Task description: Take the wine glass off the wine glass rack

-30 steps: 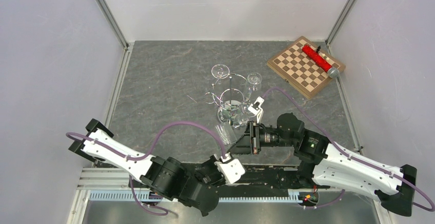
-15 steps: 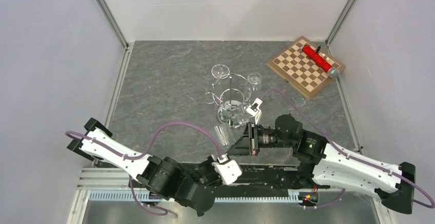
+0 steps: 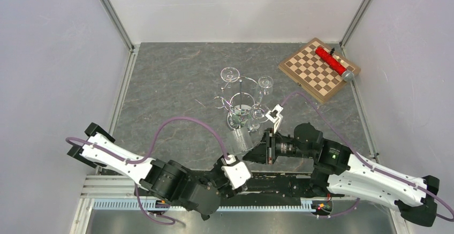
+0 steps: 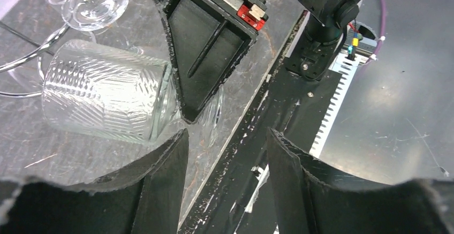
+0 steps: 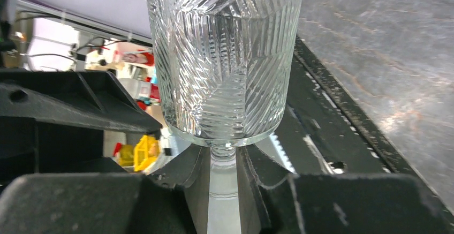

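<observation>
My right hand (image 5: 222, 183) was clamped on the stem of the clear ribbed wine glass (image 5: 225, 57), one finger on each side just under the bowl. From above, the glass sat on the near side of the shiny chrome wire rack (image 3: 243, 101), tipped sideways over the grey stone-patterned surface (image 3: 171, 84). A wire loop of the rack ran close behind the bowl, and I could not tell whether they touched. My left hand (image 4: 227, 137) stood open with nothing between its fingers, just beside the glass and crowding the right hand's black body. Another stemmed glass (image 3: 230, 75) and a smaller one (image 3: 265, 82) hung on the rack's far side. A wooden chessboard (image 3: 313, 76) carrying a red cylinder (image 3: 329, 59) lay well apart in the far right corner.
</observation>
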Robot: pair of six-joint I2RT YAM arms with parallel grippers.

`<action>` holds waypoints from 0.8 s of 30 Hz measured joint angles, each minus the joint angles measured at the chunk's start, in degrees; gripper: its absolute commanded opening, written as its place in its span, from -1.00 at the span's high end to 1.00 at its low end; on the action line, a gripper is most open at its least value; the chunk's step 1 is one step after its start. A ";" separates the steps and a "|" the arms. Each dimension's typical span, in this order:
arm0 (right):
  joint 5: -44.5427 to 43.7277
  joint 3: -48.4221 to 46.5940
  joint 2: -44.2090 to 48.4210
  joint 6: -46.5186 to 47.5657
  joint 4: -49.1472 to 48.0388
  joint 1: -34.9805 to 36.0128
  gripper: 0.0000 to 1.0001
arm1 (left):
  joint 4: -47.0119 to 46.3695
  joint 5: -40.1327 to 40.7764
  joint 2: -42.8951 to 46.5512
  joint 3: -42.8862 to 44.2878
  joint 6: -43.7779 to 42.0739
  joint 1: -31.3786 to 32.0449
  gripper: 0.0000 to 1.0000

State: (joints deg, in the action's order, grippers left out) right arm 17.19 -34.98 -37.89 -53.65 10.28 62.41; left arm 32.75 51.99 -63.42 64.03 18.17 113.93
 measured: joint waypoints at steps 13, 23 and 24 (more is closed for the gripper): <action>-3.17 -2.01 3.93 25.59 18.64 0.00 1.00 | -3.04 -13.44 8.96 -1.55 4.35 -11.08 -0.33; -6.84 -4.87 5.88 44.35 26.95 0.00 1.00 | -3.67 -26.91 12.11 -2.23 12.96 -23.63 -0.39; -7.17 -4.98 5.68 46.25 27.54 0.00 1.00 | -3.61 -28.22 11.82 -2.27 13.81 -25.03 -0.40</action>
State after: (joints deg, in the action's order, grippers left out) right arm 10.02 -39.97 -32.21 -7.40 37.82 62.41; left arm 29.15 23.77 -51.59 61.76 31.99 88.90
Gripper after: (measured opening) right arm 0.218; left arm 0.692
